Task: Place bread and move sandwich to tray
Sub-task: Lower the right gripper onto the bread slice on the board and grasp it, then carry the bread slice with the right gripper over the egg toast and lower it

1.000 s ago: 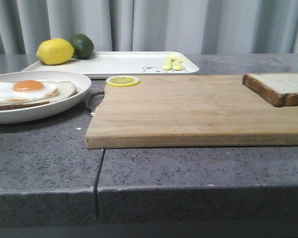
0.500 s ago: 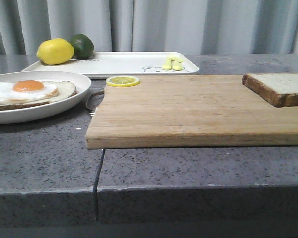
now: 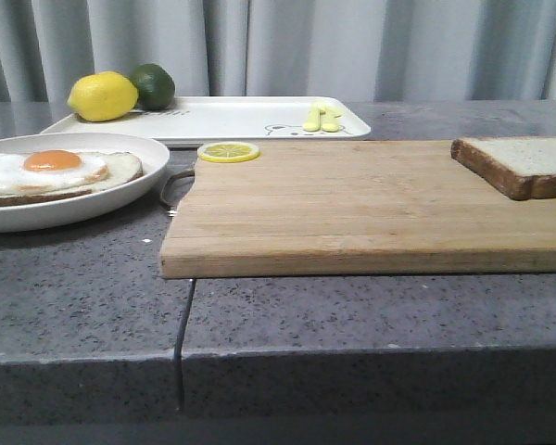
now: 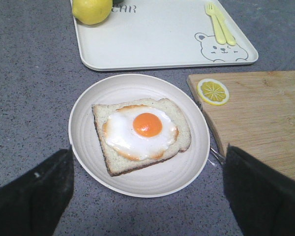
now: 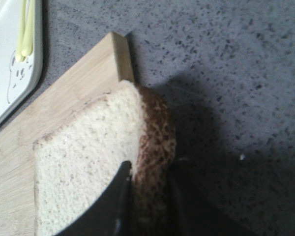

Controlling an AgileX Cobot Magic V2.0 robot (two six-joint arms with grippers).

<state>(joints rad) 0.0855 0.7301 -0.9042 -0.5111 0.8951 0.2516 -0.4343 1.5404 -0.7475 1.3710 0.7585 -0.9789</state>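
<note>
The bread (image 3: 524, 165) lies flat on the far right end of the wooden cutting board (image 3: 352, 204). In the right wrist view my right gripper (image 5: 150, 169) is shut on the bread (image 5: 83, 162), one finger on its pale top face and the other against its underside. An egg-topped slice (image 4: 142, 130) lies on the round white plate (image 4: 137, 187), left of the board. My left gripper (image 4: 147, 157) is open and empty, above the plate's near edge. The tray (image 3: 241, 119) with the bear drawing sits behind. Neither gripper shows in the front view.
A lemon (image 3: 102, 95) and a lime (image 3: 154, 85) sit on the tray's left end, and yellow cutlery (image 3: 322, 118) on its right end. A lemon slice (image 3: 228, 151) lies on the board's back left corner. The grey counter's front edge runs across the front view.
</note>
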